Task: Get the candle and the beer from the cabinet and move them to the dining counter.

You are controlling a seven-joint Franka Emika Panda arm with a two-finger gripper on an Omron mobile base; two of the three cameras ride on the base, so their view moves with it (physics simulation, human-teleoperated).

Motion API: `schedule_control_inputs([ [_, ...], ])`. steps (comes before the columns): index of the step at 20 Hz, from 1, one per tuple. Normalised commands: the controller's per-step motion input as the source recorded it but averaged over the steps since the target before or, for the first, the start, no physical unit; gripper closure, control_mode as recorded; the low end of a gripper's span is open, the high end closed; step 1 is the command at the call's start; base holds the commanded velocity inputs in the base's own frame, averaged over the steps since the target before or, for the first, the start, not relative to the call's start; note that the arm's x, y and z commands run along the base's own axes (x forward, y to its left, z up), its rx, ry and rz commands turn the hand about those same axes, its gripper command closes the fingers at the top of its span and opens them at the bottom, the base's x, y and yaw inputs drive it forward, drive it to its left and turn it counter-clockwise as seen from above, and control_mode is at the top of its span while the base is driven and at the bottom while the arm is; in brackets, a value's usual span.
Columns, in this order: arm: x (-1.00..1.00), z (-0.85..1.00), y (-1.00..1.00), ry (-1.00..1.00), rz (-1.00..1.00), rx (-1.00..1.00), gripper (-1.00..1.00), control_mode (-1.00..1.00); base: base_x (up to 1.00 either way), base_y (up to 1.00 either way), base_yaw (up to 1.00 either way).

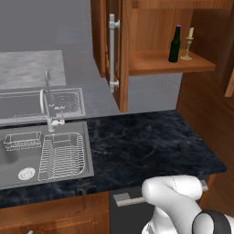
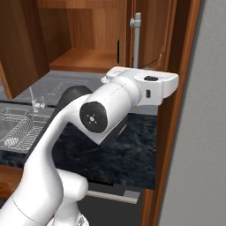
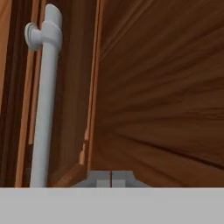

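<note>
Beer, candle side by side on open cabinet shelf; we see door handle beside clenched, empty end effector; worktop, sink below.

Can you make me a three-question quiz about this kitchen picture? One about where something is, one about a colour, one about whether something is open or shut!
1. Where does the slim dark green glass bottle stand?
A. in the sink
B. on the wall cabinet's wooden shelf
C. on the black counter

2. What colour is the bottle's cap?
A. purple
B. yellow
C. white

3. How is the robot's gripper?
A. wide open
B. holding the candle
C. shut, holding nothing

Answers:
1 B, the bottle stands on the shelf beside the small cream candle in its brass holder.
2 A, its top looks purple.
3 C, in the hand view the two finger tips meet with nothing between them.
</note>
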Motion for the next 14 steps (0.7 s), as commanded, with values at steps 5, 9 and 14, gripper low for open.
schedule_control_inputs([
  [5,-0.56,0.0,0.03,0.05,-0.01,0.0,1.0,-1.0,0.0,0.0,0.0],
  [9,-0.77,-0.02,0.47,0.05,-0.02,-0.01,-1.0,-1.0,0.0,0.0,0.0],
  [14,-0.71,-0.05,0.86,0.07,-0.07,-0.04,-1.0,-1.0,0.0,0.0,0.0],
])
